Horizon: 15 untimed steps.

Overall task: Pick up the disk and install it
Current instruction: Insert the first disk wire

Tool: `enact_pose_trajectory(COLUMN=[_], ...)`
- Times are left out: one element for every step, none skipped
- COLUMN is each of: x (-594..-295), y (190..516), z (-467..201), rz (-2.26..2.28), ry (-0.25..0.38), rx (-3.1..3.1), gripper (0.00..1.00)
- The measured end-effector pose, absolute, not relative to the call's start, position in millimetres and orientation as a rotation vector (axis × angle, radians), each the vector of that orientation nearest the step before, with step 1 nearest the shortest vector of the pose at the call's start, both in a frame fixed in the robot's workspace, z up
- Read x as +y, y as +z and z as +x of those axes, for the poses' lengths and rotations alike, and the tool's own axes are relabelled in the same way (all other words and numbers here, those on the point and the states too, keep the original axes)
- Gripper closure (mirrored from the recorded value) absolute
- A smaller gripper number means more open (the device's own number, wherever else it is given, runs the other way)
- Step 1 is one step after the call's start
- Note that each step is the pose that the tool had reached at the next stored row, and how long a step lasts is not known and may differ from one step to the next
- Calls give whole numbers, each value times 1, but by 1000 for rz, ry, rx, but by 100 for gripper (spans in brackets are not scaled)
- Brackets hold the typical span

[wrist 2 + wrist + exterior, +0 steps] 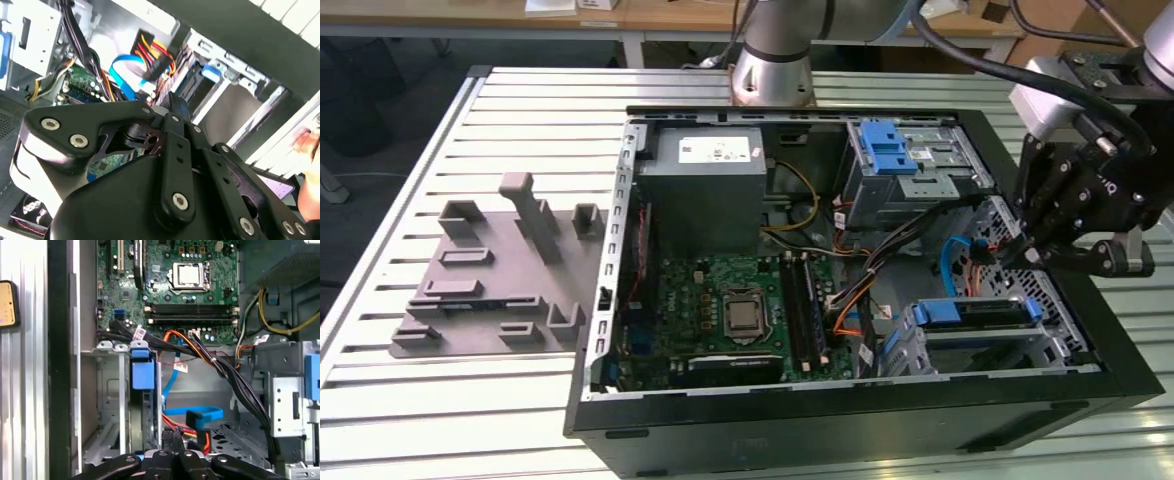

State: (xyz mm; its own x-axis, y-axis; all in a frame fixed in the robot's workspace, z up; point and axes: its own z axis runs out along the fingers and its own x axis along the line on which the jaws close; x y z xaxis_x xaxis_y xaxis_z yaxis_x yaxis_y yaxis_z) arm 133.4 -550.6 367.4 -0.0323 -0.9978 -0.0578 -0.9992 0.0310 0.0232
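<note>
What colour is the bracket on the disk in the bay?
Blue; the disk bracket shows best in the exterior view.

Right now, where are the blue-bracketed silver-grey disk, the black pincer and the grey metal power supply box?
Blue-bracketed silver-grey disk (970, 312): exterior view, on its blue bracket edge.
Black pincer (1037, 257): exterior view, at its tips.
Grey metal power supply box (707, 190): exterior view, on its grey side.

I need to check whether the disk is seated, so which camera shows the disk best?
The exterior view: the disk sits in the lower drive bay with its blue bracket and side in sight, the gripper above it. The first wrist view shows its blue end edge-on; the second wrist view shows one blue corner.
</note>
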Motion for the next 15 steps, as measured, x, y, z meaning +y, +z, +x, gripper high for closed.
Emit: enact_pose_trajectory(x=[-549, -547, -545, -544, -543, -542, -542, -541, -541, -541, -540, -540, -539, -538, -537], y=[367, 367, 367, 367, 367, 367, 367, 367, 367, 367, 367, 367, 367, 367, 367], z=[135, 136, 136, 137, 137, 138, 138, 138, 138, 139, 139, 139, 139, 139, 139], rz=[-2167, -2167, -2165, -2162, -2157, -2150, -2140, -2131, -2120, -2109, -2098, -2088, -2080, -2074, -2068], ry=[89, 89, 89, 89, 88, 88, 88, 87, 87, 87, 87, 87, 86, 86, 86], rx=[2237, 2238, 2239, 2242, 2247, 2254, 2262, 2271, 2281, 2291, 2301, 2309, 2316, 2322, 2327], gripper=[89, 89, 89, 89, 89, 89, 89, 89, 89, 89, 89, 89, 89, 89, 82])
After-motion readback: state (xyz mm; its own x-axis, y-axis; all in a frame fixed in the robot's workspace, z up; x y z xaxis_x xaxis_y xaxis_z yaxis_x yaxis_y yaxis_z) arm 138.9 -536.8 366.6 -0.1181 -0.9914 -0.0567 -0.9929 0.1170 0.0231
